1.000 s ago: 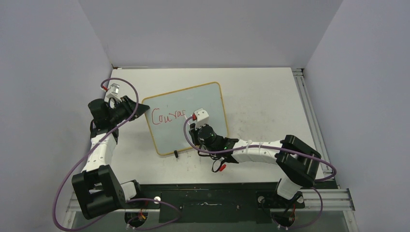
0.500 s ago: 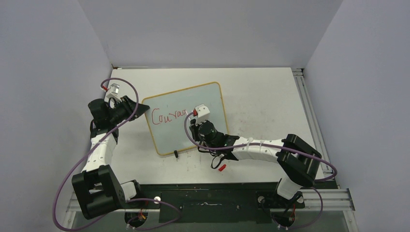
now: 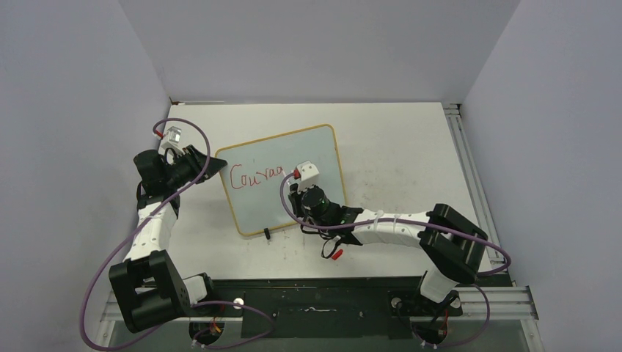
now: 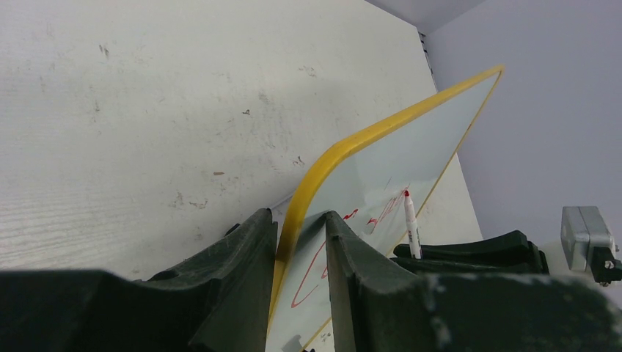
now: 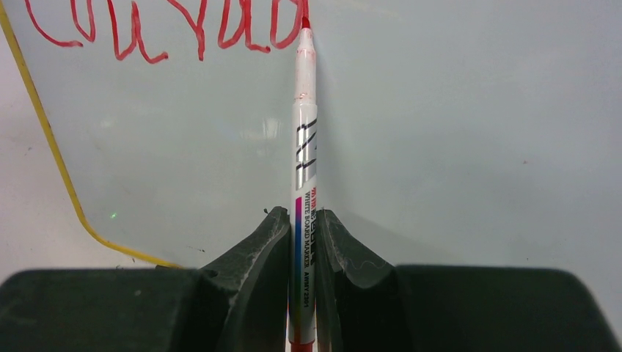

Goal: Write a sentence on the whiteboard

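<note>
One corner of the whiteboard, on the table, sits in the left tool, you see from above. Left wrist: its fingers pinch the yellow frame. Right wrist: the right tool is clamped on a marker, tip at the end of the red sentence.

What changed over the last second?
The right gripper, shut on the marker, edged rightward along the whiteboard, adding another stroke to the sentence. The left gripper stayed clamped on the whiteboard's edge; the board has not moved.
</note>
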`<state>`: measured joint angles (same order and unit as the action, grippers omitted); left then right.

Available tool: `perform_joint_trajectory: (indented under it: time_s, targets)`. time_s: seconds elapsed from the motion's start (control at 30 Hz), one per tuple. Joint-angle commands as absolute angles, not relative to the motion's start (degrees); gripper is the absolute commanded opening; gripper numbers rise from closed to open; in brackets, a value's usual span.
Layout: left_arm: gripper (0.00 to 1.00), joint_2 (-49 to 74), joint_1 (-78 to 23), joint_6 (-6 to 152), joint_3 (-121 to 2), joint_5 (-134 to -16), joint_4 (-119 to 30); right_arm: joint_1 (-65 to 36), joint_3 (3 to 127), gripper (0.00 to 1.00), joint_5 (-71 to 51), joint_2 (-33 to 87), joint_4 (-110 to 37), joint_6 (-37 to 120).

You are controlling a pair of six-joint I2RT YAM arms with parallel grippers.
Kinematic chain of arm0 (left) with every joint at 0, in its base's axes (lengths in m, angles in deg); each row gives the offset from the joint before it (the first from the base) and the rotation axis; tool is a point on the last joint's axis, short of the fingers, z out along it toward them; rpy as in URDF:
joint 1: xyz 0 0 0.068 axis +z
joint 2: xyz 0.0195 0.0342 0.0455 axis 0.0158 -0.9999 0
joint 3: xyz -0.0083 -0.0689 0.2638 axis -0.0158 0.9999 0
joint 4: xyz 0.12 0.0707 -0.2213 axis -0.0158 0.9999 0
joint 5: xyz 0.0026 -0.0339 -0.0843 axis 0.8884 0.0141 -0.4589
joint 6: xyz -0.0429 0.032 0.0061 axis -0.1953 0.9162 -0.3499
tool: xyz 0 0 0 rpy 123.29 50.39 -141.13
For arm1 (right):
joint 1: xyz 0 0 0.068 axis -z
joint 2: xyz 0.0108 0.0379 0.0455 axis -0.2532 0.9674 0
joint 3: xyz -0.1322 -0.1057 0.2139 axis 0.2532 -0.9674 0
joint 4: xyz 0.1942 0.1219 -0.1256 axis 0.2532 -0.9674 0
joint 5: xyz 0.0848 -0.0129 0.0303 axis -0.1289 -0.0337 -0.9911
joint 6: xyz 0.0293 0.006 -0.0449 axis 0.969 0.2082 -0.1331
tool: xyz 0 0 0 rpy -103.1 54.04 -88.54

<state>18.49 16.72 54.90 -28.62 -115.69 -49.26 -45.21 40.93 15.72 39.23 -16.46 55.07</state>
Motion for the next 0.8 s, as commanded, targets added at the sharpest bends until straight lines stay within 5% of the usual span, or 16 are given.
perform_joint_trajectory:
  time_s: [0.0, 0.77]
  targets:
    - [0.29, 18.75, 16.95, 55.37, -29.82, -116.69, -49.99, -46.33, 38.58, 0.05, 17.00, 38.41, -16.21, 57.50]
    - [0.29, 18.86, 16.93, 55.44, -29.64, -116.55, -49.99, -50.59, 41.98, 0.05, 15.54, 39.53, -15.23, 56.55]
